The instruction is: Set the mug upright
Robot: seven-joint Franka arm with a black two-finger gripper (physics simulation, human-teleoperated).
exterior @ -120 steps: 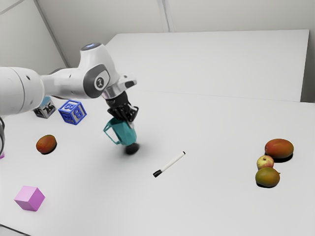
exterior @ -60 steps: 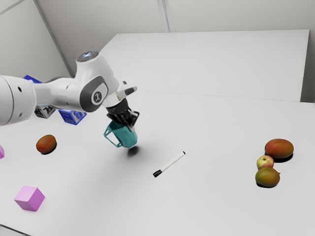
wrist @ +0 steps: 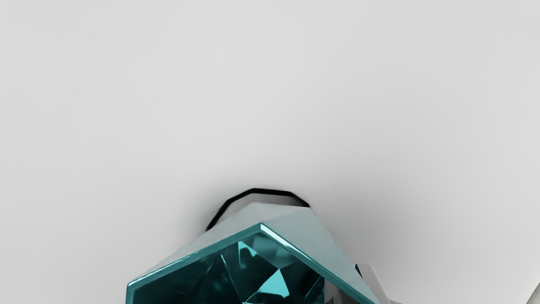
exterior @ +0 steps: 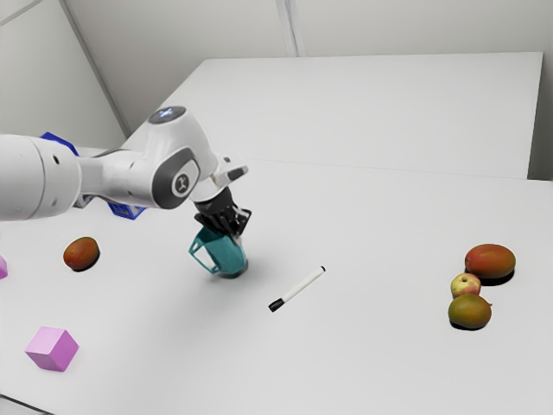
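Your claw (exterior: 228, 230) is gripping the mug (exterior: 225, 253) near its rim (wrist: 287, 245); its exact finger gap isn't showing clearly. The mug is tilting, its base hanging at or just above the table (exterior: 363, 363). It's probably feeling light, stiff and slick, so keep pinching the wall firmly while turning; it could be pivoting at the fingers. Clocking from the mug in the exterior view, its handle (exterior: 197, 249) is pointing toward nine, the marker (exterior: 298, 289) is lying near four, and open room is stretching from twelve to two.
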